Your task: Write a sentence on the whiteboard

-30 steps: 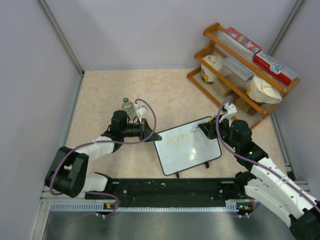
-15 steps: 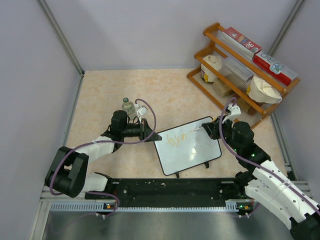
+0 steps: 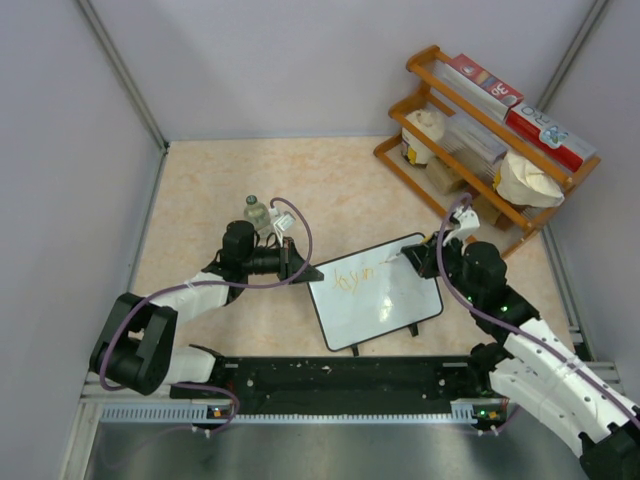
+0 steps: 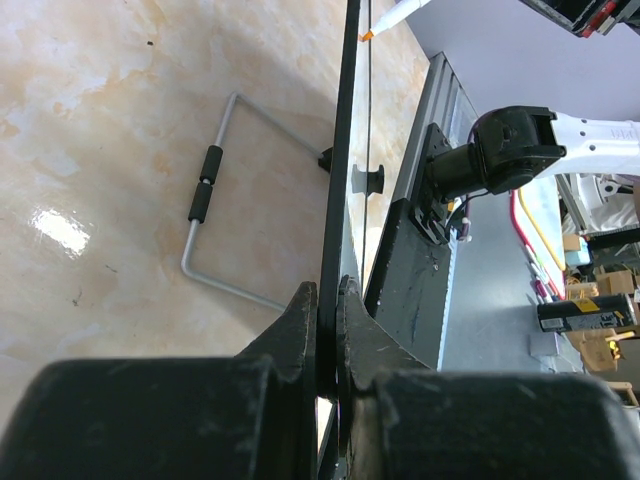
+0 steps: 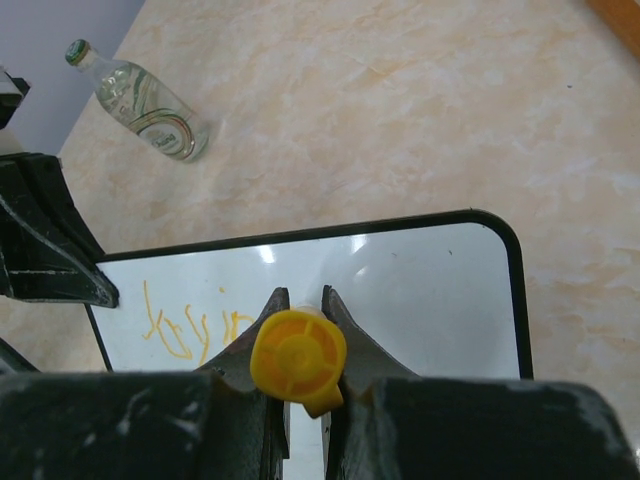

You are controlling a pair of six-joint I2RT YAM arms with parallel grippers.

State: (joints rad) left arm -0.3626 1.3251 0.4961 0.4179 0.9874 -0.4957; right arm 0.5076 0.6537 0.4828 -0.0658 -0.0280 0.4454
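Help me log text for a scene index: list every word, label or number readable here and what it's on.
Whiteboard: orange script, roughly "byin", unclear.
Red boxes on rack: white lettering, too small to read.
Bottle label: blurred, unreadable.

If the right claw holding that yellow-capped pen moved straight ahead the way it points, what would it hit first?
Probably the whiteboard: the right gripper points its marker at the white face, just right of the orange writing. Whether the tip already touches is unclear.
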